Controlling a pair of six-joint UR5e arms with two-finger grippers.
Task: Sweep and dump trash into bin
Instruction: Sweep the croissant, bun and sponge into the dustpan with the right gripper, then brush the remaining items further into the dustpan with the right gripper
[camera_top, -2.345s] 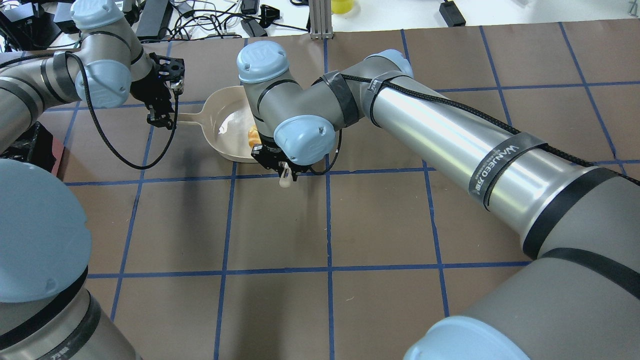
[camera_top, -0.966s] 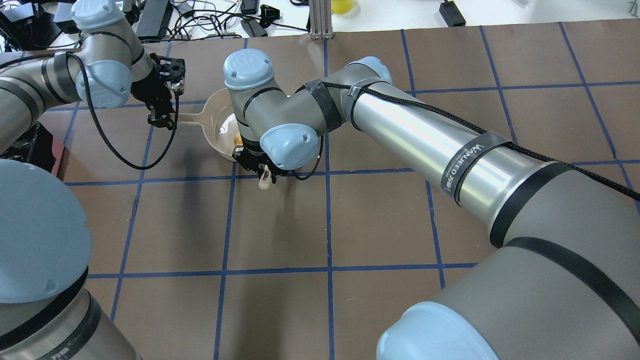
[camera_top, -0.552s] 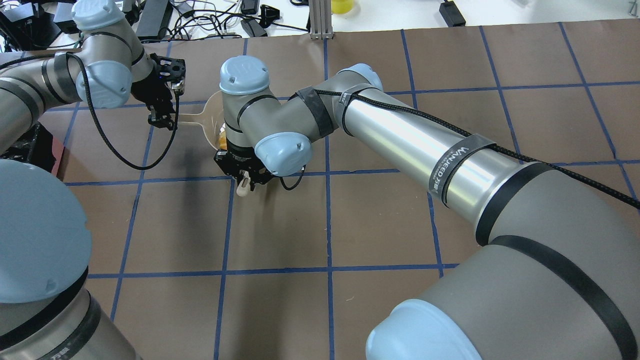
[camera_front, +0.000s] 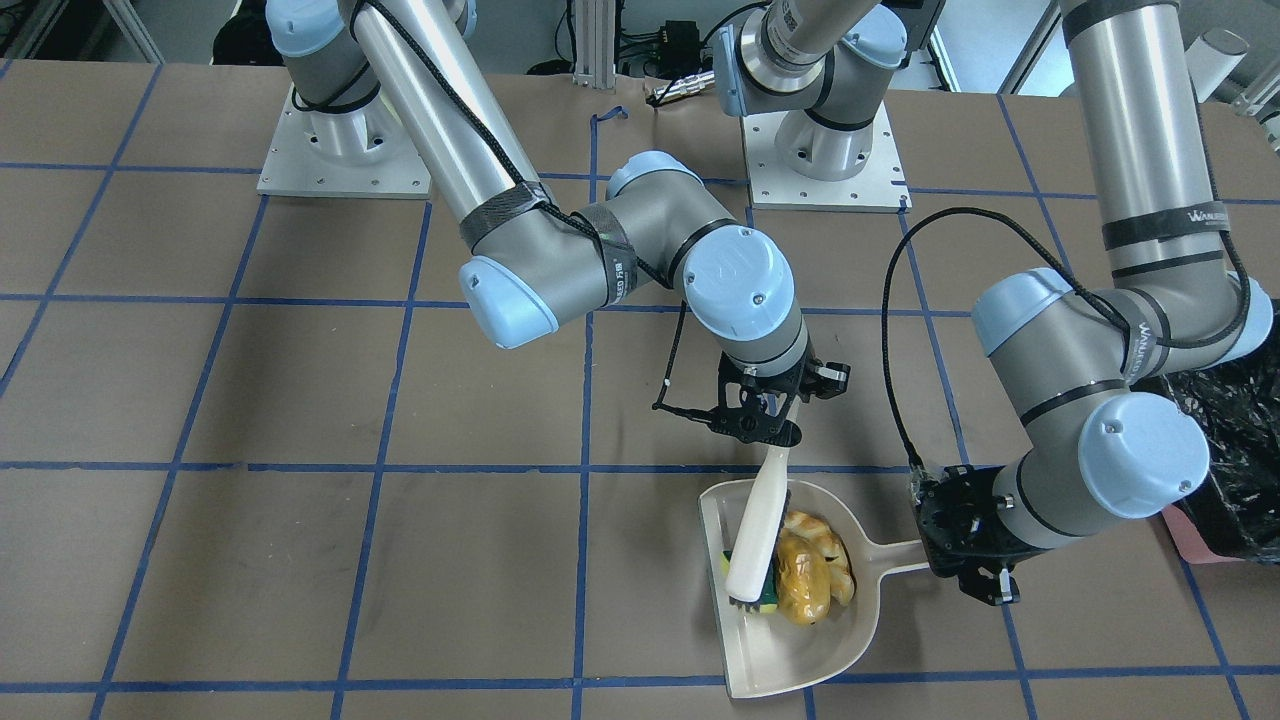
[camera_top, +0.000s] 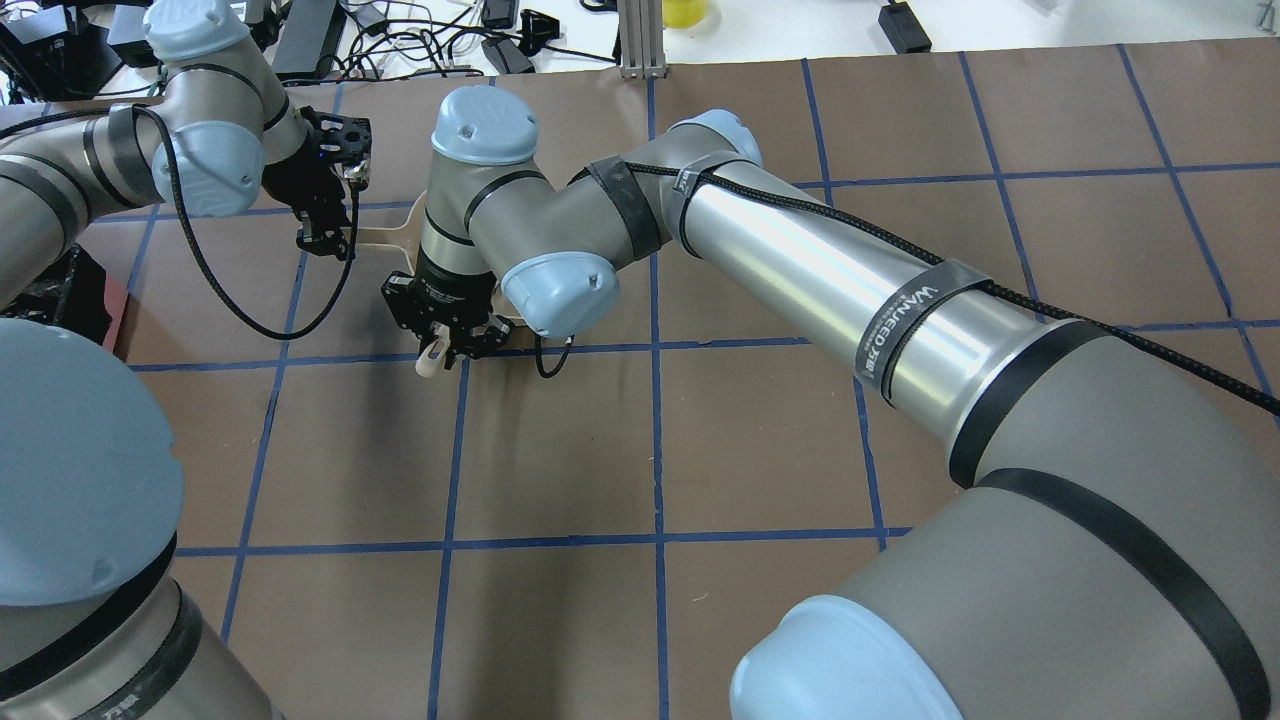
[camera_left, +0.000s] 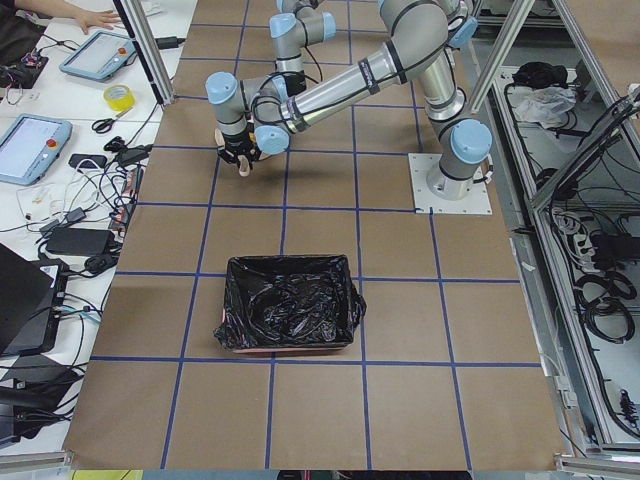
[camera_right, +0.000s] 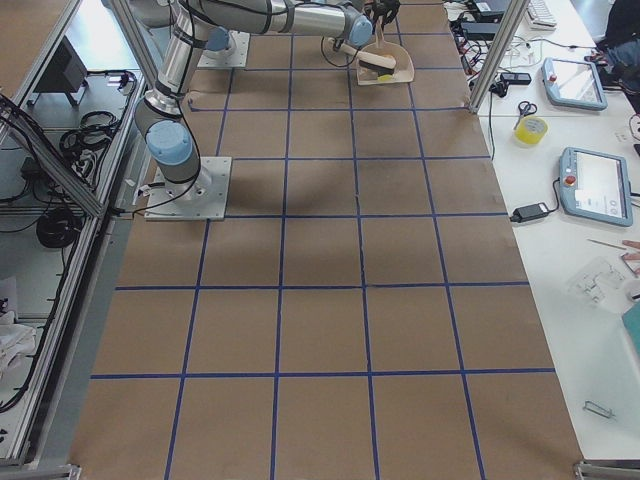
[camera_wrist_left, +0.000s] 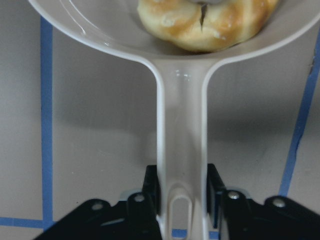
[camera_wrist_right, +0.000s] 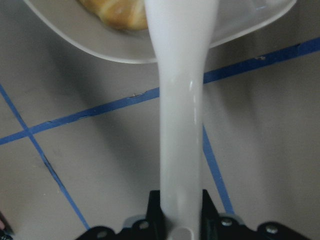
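Note:
The beige dustpan (camera_front: 800, 650) is held above the table and holds all the trash: the yellow-green sponge (camera_front: 765, 600), the golden-brown potato (camera_front: 800, 588) and the tan bread piece (camera_front: 818, 530). My left gripper (camera_front: 975, 570) is shut on the dustpan handle (camera_wrist_left: 182, 140), and the bread (camera_wrist_left: 210, 20) shows just beyond it. My right gripper (camera_front: 768, 425) is shut on the white brush (camera_front: 757, 535), whose head rests inside the pan on the sponge. In the overhead view my right arm covers most of the pan, and only parts of its handle and rim show. The black-lined bin (camera_left: 290, 315) stands apart on my left.
The bin's edge and pink base (camera_front: 1225, 450) show at the right of the front view, behind my left arm. Cables, tablets and tape (camera_left: 120, 97) lie on the white bench beyond the table's far edge. The brown table has a blue tape grid.
My right gripper has moved left across the dustpan with the brush, pushing the trash deeper into the pan. My left gripper and the dustpan handle have stayed put.

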